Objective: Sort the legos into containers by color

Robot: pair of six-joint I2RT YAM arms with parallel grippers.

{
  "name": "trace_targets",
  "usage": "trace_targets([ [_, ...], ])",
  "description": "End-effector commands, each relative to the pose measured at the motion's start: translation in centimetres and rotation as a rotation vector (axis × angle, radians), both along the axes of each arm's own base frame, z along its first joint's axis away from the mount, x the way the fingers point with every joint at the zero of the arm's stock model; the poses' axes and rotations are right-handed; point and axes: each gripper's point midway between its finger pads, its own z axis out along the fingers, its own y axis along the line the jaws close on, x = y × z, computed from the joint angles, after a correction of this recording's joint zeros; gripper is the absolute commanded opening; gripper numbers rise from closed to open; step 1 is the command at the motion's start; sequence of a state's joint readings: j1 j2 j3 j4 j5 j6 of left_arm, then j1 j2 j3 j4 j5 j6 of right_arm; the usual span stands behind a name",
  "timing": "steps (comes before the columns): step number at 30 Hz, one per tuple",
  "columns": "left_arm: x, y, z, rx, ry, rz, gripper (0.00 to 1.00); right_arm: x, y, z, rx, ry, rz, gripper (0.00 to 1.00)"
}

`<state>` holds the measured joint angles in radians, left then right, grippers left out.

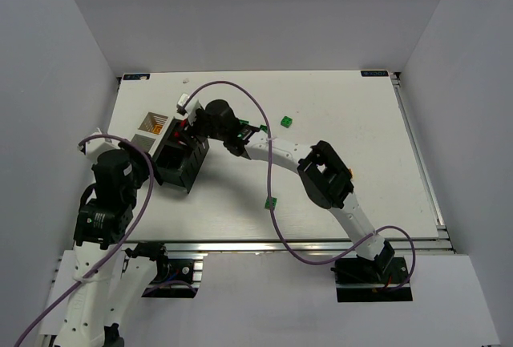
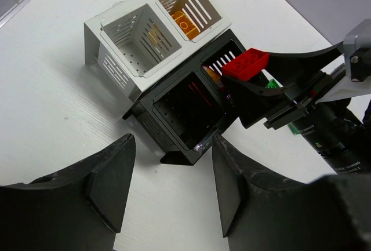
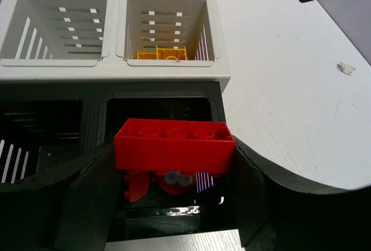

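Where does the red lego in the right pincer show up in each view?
Top external: red lego is a small red speck left of centre, above the black bin, mostly hidden.
Left wrist: upper right, over the black bin's far corner.
Right wrist: centre, low in frame.
Shared landmark: the white bin holding a yellow lego.

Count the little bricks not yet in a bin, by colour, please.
Green legos: at least 4, loose on the table
Red lego: 1, held by the right gripper over the black bin
Yellow-orange legos: 1, on the table; the other visible ones lie in a white bin
Total: at least 6
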<state>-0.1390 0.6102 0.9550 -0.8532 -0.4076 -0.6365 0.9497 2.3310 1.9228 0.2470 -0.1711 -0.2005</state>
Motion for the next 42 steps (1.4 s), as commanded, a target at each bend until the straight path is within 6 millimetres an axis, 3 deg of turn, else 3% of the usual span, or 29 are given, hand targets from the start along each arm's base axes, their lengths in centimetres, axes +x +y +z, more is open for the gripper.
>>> trace_targets([
  [1, -0.1, 0.1, 0.1, -0.012, -0.015, 0.011, 0.65, -0.5, 0.1, 5.0, 0.086, -0.075, 0.015, 0.73],
  [6, -0.4, -0.1, 0.2, -0.032, -0.027, 0.006, 0.65, -0.7, 0.0, 5.7, 0.093, -0.085, 0.018, 0.83],
  [7, -0.4, -0.1, 0.2, -0.034, -0.026, 0.005, 0.65, -0.7, -0.1, 5.7, 0.093, -0.086, 0.019, 0.89],
  [14, -0.5, -1.1, 0.3, -0.083, -0.062, -0.031, 0.67, -1.3, -0.9, 7.3, 0.102, -0.115, 0.035, 0.90],
  [17, -0.5, -2.0, 0.2, -0.114, -0.081, -0.072, 0.69, -1.8, -2.1, 9.4, 0.121, -0.146, 0.032, 0.89],
  [20, -0.7, -2.4, 0.4, -0.144, -0.103, -0.087, 0.70, -2.1, -3.2, 10.3, 0.118, -0.164, 0.034, 0.89],
  [22, -0.8, -2.7, 0.5, -0.154, -0.111, -0.098, 0.70, -2.3, -3.8, 10.1, 0.093, -0.166, 0.040, 0.89],
  [24, -1.0, -3.0, 0.8, -0.161, -0.120, -0.119, 0.70, -2.8, -4.5, 11.2, 0.077, -0.210, 0.056, 0.89],
  [25, -1.1, -3.5, 0.9, -0.170, -0.121, -0.147, 0.70, -3.0, -5.1, 10.5, 0.043, -0.211, 0.065, 0.89],
  [26, -1.0, -3.9, 1.0, -0.170, -0.128, -0.175, 0.70, -3.5, -5.8, 11.9, 0.047, -0.233, 0.079, 0.90],
  [28, -0.9, -4.9, 1.2, -0.186, -0.143, -0.230, 0.67, -3.6, -7.3, 12.3, 0.025, -0.237, 0.096, 0.90],
  [29, -0.9, -6.0, 1.3, -0.208, -0.148, -0.288, 0.65, -5.2, -8.5, 12.6, 0.020, -0.204, 0.170, 0.89],
  [31, -0.6, -7.3, 1.0, -0.233, -0.165, -0.356, 0.56, -5.1, -11.1, 12.8, 0.028, -0.144, 0.206, 0.81],
  [32, -0.8, -8.8, 1.0, -0.275, -0.166, -0.432, 0.51, -6.7, -12.6, 12.8, 0.026, -0.105, 0.258, 0.76],
  [34, -0.7, -10.0, 0.3, -0.317, -0.167, -0.488, 0.39, -6.3, -15.3, 12.8, 0.019, -0.067, 0.245, 0.57],
  [35, -0.7, -10.5, 0.0, -0.350, -0.157, -0.502, 0.25, -7.0, -16.6, 14.2, 0.034, -0.076, 0.243, 0.49],
  [36, -0.9, -11.2, -0.8, -0.377, -0.134, -0.529, 0.22, -6.7, -18.4, 12.6, 0.009, -0.035, 0.212, 0.33],
  [37, -0.9, -11.5, -1.0, -0.391, -0.130, -0.537, 0.21, -6.8, -19.5, 12.6, 0.009, -0.026, 0.197, 0.27],
  [38, -0.9, -11.7, -1.2, -0.406, -0.122, -0.543, 0.20, -7.4, -20.8, 14.1, 0.030, -0.054, 0.189, 0.21],
  [39, -1.1, -11.9, -1.3, -0.416, -0.118, -0.554, 0.21, -7.5, -22.5, 12.1, -0.009, 0.005, 0.157, 0.20],
  [40, -1.1, -12.0, -1.4, -0.419, -0.114, -0.557, 0.23, -7.6, -23.5, 11.9, -0.016, 0.013, 0.139, 0.22],
  [41, -1.2, -12.1, -1.4, -0.427, -0.112, -0.562, 0.26, -8.1, -24.6, 13.0, -0.010, -0.008, 0.122, 0.25],
  [42, -1.3, -12.4, -1.7, -0.436, -0.101, -0.575, 0.35, -8.0, -26.2, 12.0, -0.030, 0.023, 0.088, 0.39],
])
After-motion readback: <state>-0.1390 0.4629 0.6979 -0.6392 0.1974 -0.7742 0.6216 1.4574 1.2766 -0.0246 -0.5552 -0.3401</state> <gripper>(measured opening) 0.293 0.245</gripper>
